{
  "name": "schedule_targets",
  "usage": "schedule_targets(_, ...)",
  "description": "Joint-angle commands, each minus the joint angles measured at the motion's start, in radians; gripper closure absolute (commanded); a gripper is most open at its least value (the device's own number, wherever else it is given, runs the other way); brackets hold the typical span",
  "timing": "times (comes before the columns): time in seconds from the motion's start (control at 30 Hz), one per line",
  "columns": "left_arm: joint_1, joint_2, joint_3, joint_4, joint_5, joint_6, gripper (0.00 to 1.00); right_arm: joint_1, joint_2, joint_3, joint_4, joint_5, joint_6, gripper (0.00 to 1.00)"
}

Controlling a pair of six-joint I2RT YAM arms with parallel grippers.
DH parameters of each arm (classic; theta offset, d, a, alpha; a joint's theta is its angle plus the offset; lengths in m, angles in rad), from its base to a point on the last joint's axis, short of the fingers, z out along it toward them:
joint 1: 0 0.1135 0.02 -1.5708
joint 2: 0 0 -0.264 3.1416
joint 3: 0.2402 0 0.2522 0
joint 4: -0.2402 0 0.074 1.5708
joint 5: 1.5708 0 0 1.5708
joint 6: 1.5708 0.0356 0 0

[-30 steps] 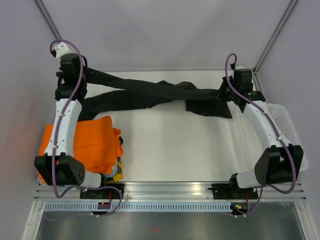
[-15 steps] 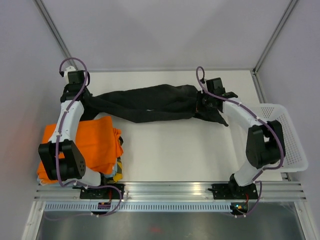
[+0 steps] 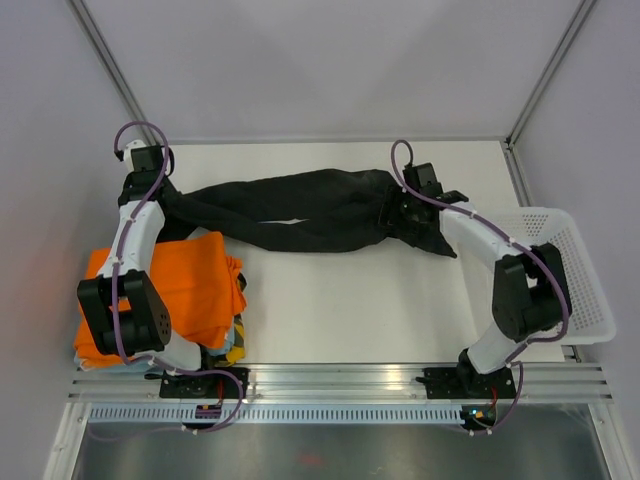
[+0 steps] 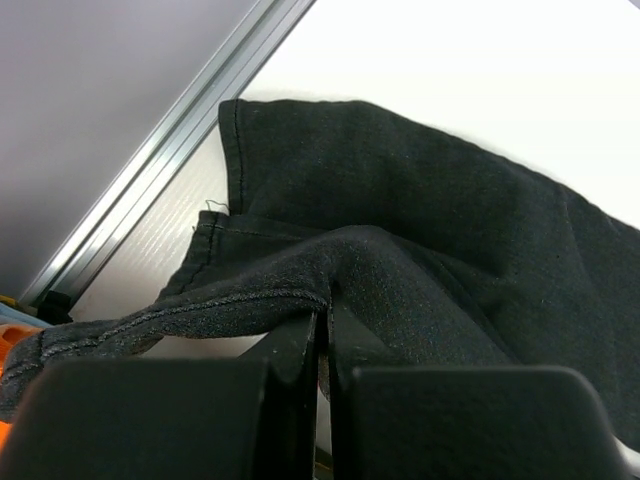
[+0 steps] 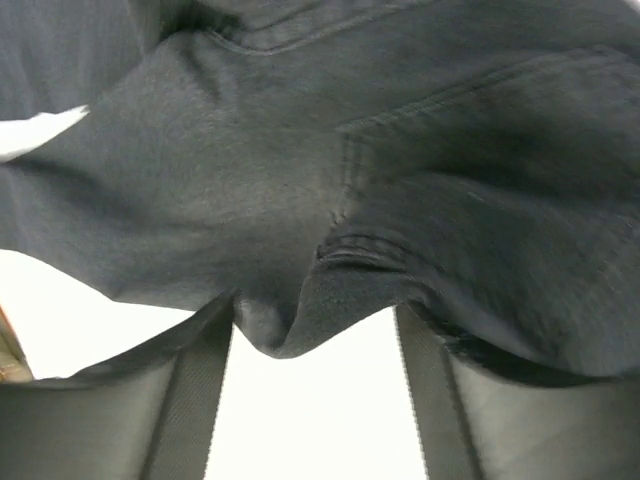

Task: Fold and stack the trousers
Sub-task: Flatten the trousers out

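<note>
The black trousers (image 3: 300,212) lie across the far half of the table, legs to the left and waist to the right. My left gripper (image 3: 162,196) is at their left end. In the left wrist view it (image 4: 326,335) is shut on a hemmed edge of the trousers (image 4: 420,220), and the cloth spreads away over the table. My right gripper (image 3: 397,208) sits over the waist end. In the right wrist view it (image 5: 315,318) is open, and a drooping fold of the trousers (image 5: 300,200) hangs between its fingers (image 5: 200,390) without being pinched.
A folded bright orange garment (image 3: 185,285) lies on a stack at the near left, beside the left arm's base. A white mesh basket (image 3: 575,280) stands at the right edge. Metal frame rails (image 4: 160,150) and grey walls close in the table's back and sides.
Both arms came down and inward. The trousers went from stretched taut to lying slack on the table. The right gripper, shut before, now stands open; the left stays shut on the hem.
</note>
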Motion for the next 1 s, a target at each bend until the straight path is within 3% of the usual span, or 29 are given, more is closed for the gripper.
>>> schedule_targets(0.0,0.01,0.01,0.003,0.048,0.03,-0.036,0.98,-0.002,-0.141,-0.041,-0.028,0.167,0.041,0.23)
schedule_targets(0.07,0.011,0.012,0.005,0.048,0.039,-0.039,0.98,-0.005,-0.203,-0.078,-0.045,0.207,0.084,0.09)
schedule_targets(0.17,0.01,0.009,0.002,0.046,0.044,-0.039,0.98,-0.02,-0.281,-0.142,-0.039,0.257,0.146,0.02)
schedule_targets(0.47,0.011,-0.004,-0.01,0.048,0.071,-0.044,0.98,-0.218,-0.376,-0.363,0.061,0.147,0.357,0.02)
schedule_targets(0.63,0.011,-0.01,-0.015,0.051,0.082,-0.045,0.98,-0.23,-0.408,-0.455,0.086,0.205,0.417,0.02)
schedule_targets(0.97,0.011,-0.025,-0.029,0.072,0.1,-0.041,0.98,-0.241,-0.419,-0.633,0.418,0.358,0.566,0.02)
